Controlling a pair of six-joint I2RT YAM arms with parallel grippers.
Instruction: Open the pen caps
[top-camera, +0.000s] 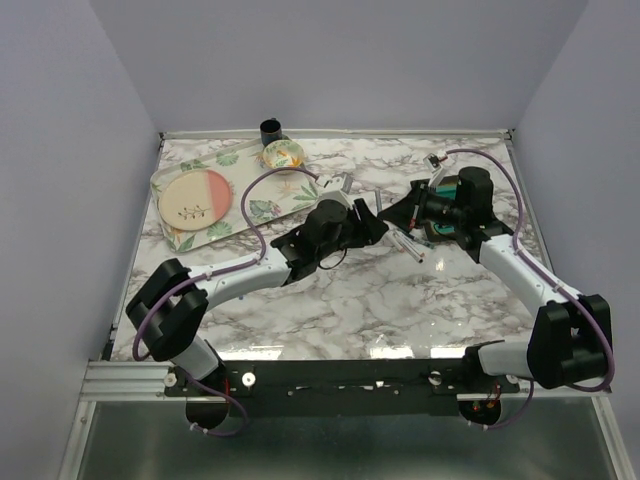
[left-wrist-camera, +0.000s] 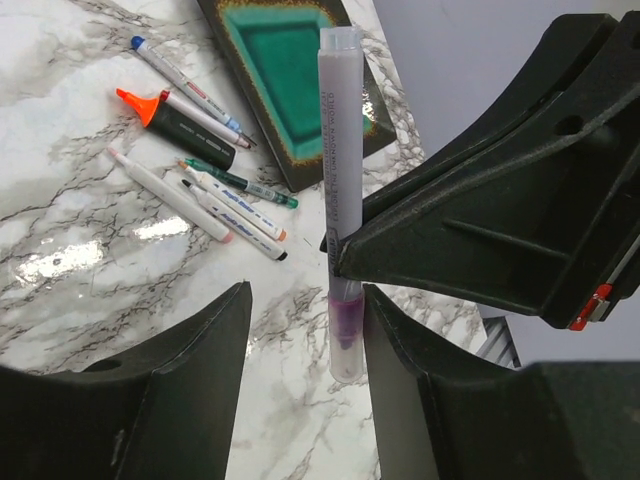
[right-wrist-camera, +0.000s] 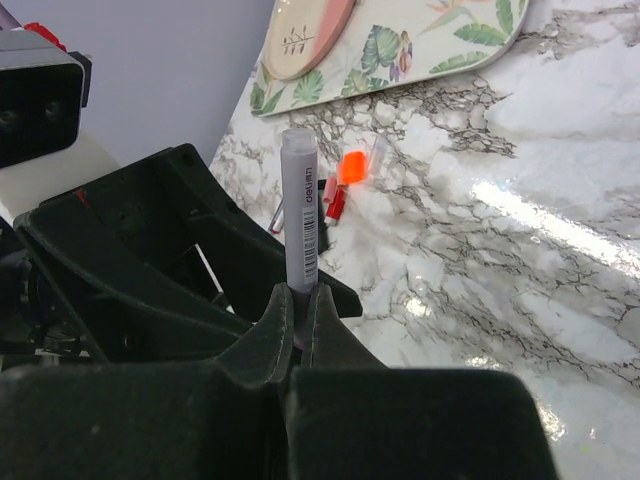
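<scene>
One pen (right-wrist-camera: 300, 200) in R end effector (right-wrist-camera: 297, 298)

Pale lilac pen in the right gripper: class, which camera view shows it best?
The left wrist view: the pale lilac pen shows nearly its whole length, including the darker purple end. The right wrist view shows only the part above the right gripper. The top view shows just a small pale sliver.

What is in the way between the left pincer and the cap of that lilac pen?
Nothing visible. The right pincer grips the pen by its middle, and what looks like its clear, purple-tinted cap sits in the gap of the open left pincer, up against one finger.
</scene>
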